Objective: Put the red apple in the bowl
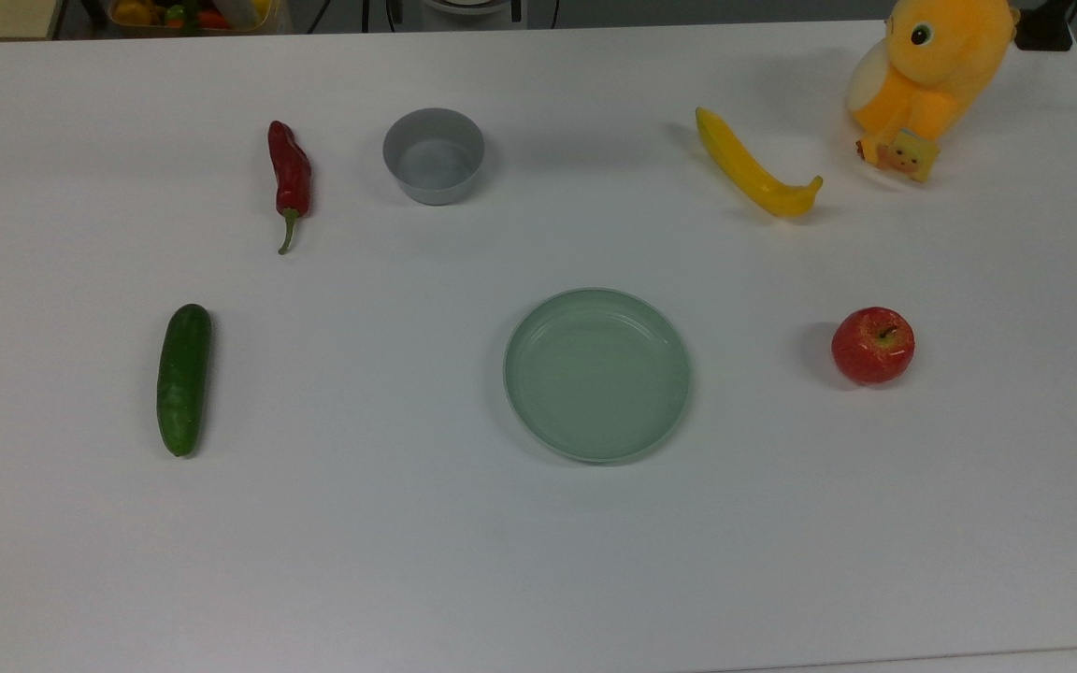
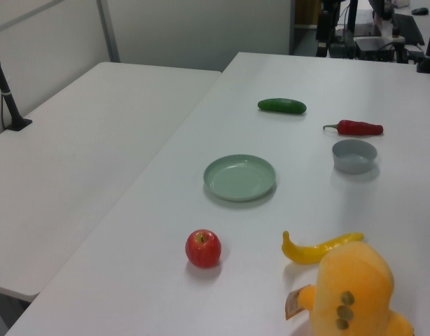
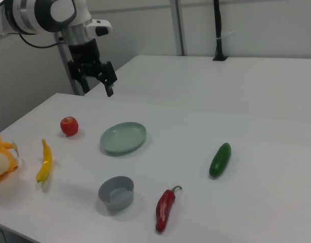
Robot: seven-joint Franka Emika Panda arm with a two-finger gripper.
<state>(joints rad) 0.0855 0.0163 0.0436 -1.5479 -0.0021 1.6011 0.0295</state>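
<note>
End effector [image 3: 96, 81] raised above the counter [image 1: 538, 561], fingers apart, holding nothing; red apple [image 3: 69, 126] sits on the counter below it and toward the right view's left, upright, stem up, round with no clear long axis; pale green dish [image 3: 123, 137] below the end effector, toward the right view's right; grey bowl [image 3: 116, 193] well below it in the right view, upright and empty, well apart from the apple; banana [image 3: 44, 161], chili [image 3: 165, 208], cucumber [image 3: 220, 160] lie flat.
</note>
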